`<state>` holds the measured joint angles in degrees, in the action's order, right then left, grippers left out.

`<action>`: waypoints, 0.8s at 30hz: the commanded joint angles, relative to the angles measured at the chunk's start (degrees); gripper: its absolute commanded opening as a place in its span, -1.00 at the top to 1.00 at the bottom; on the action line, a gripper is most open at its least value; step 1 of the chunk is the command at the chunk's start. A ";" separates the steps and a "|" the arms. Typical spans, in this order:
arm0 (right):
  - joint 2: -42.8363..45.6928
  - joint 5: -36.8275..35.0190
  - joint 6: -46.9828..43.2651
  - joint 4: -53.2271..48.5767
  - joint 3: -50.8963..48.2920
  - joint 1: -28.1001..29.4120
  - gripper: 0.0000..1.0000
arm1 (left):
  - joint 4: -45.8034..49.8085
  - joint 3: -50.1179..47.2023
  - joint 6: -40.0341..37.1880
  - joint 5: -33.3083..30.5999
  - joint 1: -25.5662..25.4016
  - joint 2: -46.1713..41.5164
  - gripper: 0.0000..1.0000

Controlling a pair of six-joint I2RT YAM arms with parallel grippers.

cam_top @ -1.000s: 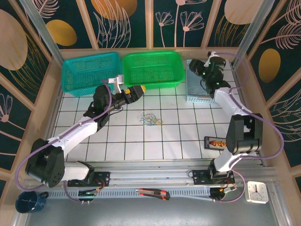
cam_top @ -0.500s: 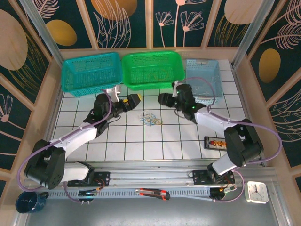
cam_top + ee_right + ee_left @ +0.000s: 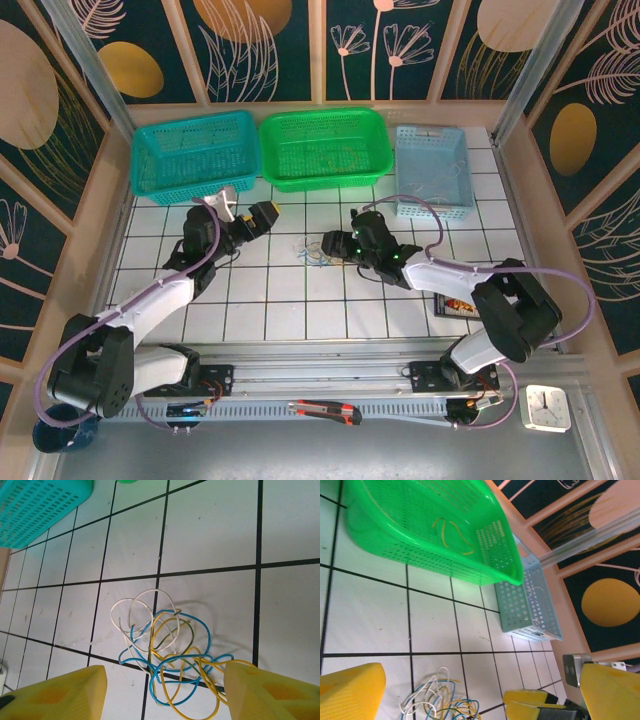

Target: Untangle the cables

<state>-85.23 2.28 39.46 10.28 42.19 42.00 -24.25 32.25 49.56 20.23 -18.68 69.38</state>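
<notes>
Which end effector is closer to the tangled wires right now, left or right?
Right. The right end effector is right at the cables, open fingers either side of them. The left end effector hangs farther off, toward the teal basket.

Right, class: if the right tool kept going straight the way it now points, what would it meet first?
Most likely the cables, lying just ahead between the open fingers of the right tool, though depth is unclear, so it might pass just above them.
</notes>
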 commanded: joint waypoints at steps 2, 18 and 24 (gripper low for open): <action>-0.42 -2.25 2.28 -1.40 3.09 0.78 -0.27 | 5.38 4.56 -0.48 -4.41 0.46 -1.99 -0.98; -5.65 0.32 7.04 -4.39 7.61 0.78 -0.15 | 8.36 10.93 -5.07 -3.67 1.09 -4.66 -0.98; -7.11 0.92 8.21 -5.18 7.29 0.82 0.00 | 7.54 10.73 -4.88 -2.56 1.05 -4.06 -0.98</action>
<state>-91.55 2.98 46.09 6.48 48.49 42.37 -15.62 42.22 45.54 16.08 -17.89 64.71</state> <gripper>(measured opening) 0.512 0.988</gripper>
